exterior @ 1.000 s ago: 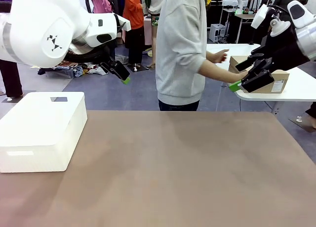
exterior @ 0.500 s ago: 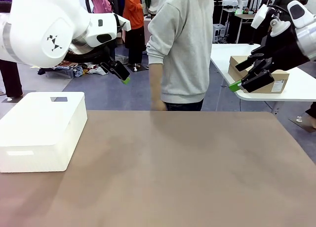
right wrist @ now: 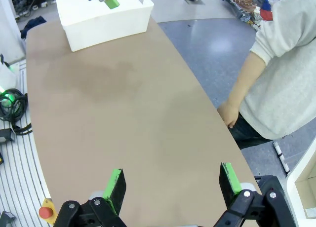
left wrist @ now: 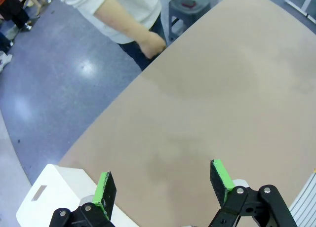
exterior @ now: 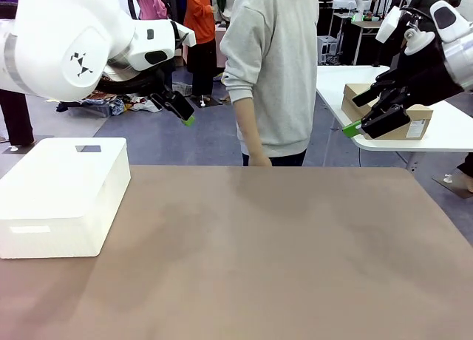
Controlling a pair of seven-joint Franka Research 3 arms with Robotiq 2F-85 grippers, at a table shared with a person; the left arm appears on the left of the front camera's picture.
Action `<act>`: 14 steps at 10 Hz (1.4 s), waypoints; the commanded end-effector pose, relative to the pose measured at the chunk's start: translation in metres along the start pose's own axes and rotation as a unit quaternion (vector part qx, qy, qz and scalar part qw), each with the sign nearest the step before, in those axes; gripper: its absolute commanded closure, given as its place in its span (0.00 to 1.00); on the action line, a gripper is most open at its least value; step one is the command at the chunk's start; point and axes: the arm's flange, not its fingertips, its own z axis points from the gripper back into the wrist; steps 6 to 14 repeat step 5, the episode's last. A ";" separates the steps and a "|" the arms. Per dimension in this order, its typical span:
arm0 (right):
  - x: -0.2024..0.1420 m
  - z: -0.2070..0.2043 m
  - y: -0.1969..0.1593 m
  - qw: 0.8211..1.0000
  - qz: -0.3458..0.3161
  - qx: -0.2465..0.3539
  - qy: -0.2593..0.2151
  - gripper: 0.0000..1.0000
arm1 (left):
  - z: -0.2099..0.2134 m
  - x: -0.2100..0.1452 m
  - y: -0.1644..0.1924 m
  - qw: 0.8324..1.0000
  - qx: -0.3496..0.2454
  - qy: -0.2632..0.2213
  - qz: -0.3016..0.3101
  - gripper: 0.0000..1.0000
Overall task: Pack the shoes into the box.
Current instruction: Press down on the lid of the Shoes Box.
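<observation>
Both grippers, left (left wrist: 160, 187) and right (right wrist: 172, 185), are held open and empty above the table (exterior: 281, 259). A cardboard box (exterior: 414, 124), likely light and stiff, is seen on a side table.

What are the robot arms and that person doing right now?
Nothing is being handled yet. Both arms are raised above the brown table. The left gripper and the right gripper are both open and empty. A white foam box sits on the table's left side. A person in a grey sweatshirt stands at the far edge with one hand hanging by the table edge. A tan cardboard box rests on another white table behind.
</observation>
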 end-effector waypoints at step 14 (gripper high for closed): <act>0.000 0.000 0.002 1.000 -0.008 -0.003 0.002 0.00 | 0.001 0.000 0.001 1.000 0.006 0.002 0.002 0.00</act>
